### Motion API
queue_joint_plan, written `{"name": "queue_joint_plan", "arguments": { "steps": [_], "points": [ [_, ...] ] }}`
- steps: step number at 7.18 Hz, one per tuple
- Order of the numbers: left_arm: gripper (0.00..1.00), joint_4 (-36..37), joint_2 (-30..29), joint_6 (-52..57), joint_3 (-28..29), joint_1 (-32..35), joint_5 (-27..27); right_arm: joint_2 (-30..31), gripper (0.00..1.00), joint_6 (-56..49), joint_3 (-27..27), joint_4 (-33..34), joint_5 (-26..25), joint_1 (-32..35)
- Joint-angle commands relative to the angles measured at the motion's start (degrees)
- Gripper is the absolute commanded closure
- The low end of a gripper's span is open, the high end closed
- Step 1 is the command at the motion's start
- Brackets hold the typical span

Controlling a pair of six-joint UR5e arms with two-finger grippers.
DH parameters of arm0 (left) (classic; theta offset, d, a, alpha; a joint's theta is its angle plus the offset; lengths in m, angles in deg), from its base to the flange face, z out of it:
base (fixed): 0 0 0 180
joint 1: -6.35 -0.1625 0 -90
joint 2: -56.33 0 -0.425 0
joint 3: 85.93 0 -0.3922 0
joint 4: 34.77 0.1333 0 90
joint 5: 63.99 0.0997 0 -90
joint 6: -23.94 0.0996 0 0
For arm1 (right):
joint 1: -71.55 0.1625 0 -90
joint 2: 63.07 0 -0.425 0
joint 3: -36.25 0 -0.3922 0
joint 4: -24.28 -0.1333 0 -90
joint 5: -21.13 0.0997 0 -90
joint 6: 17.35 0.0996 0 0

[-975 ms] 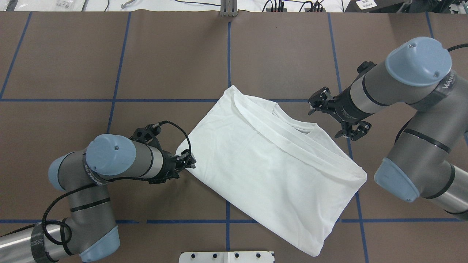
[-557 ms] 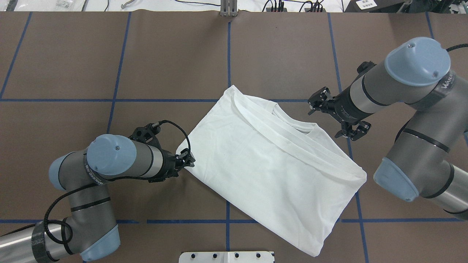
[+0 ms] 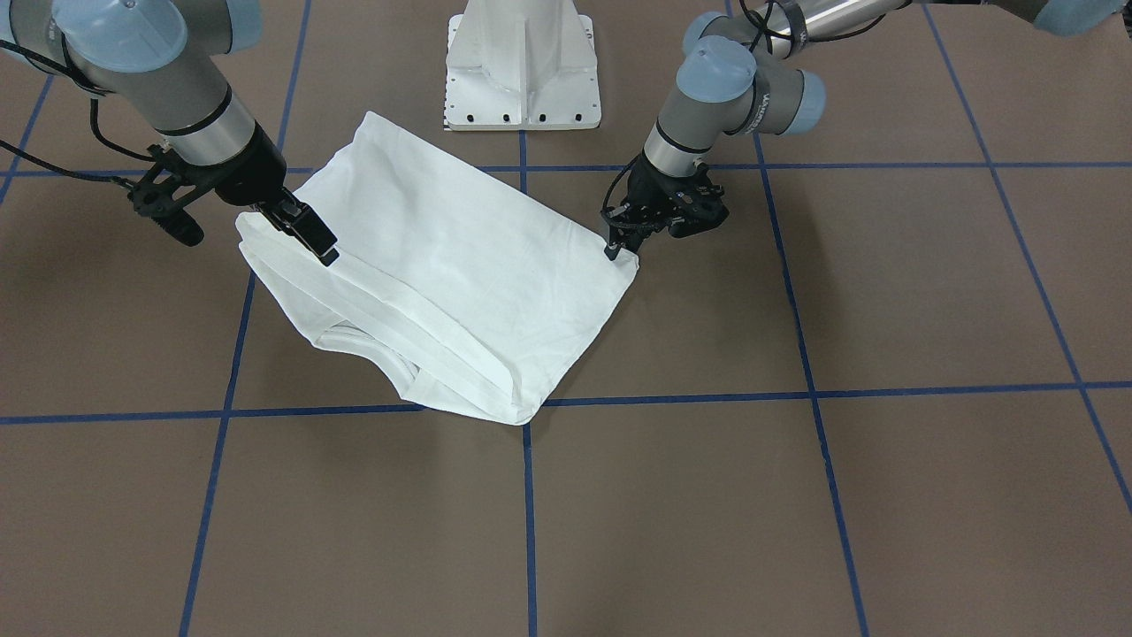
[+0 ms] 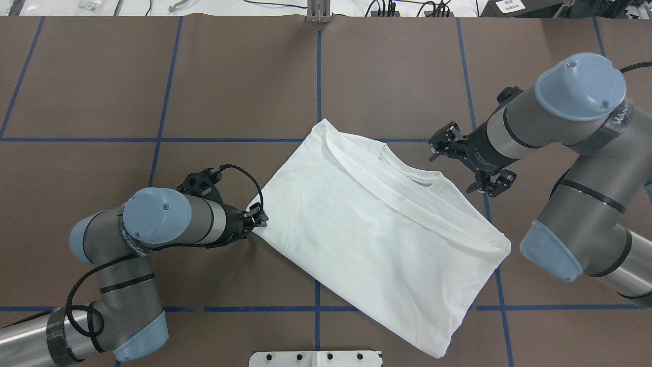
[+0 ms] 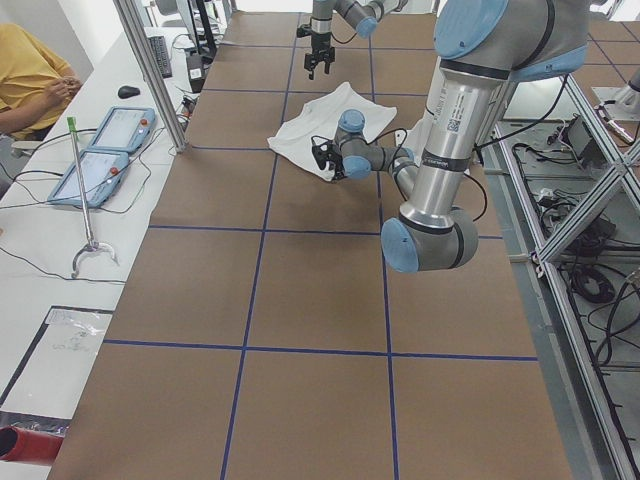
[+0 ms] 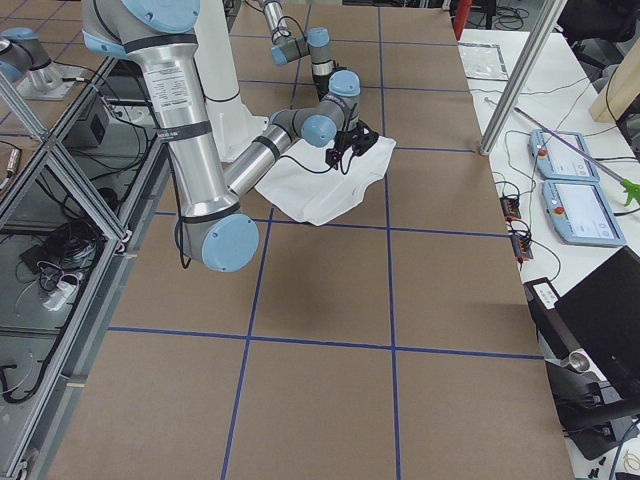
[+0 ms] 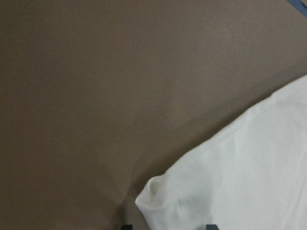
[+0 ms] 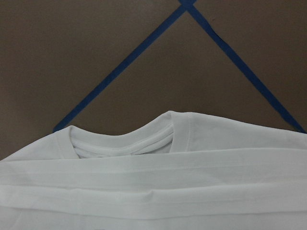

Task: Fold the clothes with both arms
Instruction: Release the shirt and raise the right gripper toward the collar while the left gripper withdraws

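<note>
front-facing: the white shirt (image 3: 442, 248) lies folded near the middle of the brown table (image 3: 796, 495). the left gripper (image 3: 619, 246) sits at one of its corners. the right gripper (image 3: 258, 247) is spread wide at the collar-side edge.

overhead: the shirt's long axis slants from far-left to near-right. the left gripper touches the left end corner. the right one is just beside the collar (image 4: 407, 173), off the cloth, holding nothing.

left wrist: the corner lies between the jaws, which are cut off at the bottom edge. i cannot tell if they pinch it.

right wrist: the collar lies straight ahead, and the jaws are out of view.

side views: both grippers are too small to judge.
</note>
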Motion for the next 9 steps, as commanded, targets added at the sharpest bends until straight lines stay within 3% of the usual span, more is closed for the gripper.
{"name": "queue_joint_plan", "arguments": {
  "steps": [1, 3, 4, 6, 8, 9],
  "points": [
    [1.00, 0.1, 0.0, 2.9, 0.0, 1.6, 0.4, 0.0, 0.00, 0.1, 0.0, 0.0, 0.0, -0.1],
    [1.00, -0.3, -0.2, 9.9, 3.2, 6.1, 0.4, -0.1, 0.00, 0.4, -0.1, 0.0, 0.1, -0.4],
    [1.00, -0.6, -4.4, 14.9, 7.2, 9.5, 0.9, -0.3, 0.00, 0.4, -0.1, -0.1, 0.1, -0.4],
    [1.00, -3.2, -14.5, 16.6, 18.6, 16.6, 1.1, -1.0, 0.00, 0.3, -0.1, -0.1, 0.0, -0.6],
    [1.00, -13.3, -27.0, 17.5, 39.0, 21.4, 1.1, -1.5, 0.00, 0.4, -0.2, -0.1, -2.4, -1.6],
    [1.00, -16.2, -29.3, 17.6, 44.4, 22.1, 1.1, -2.2, 0.00, 0.5, -0.1, 0.0, -5.2, -3.4]
  ]
}}
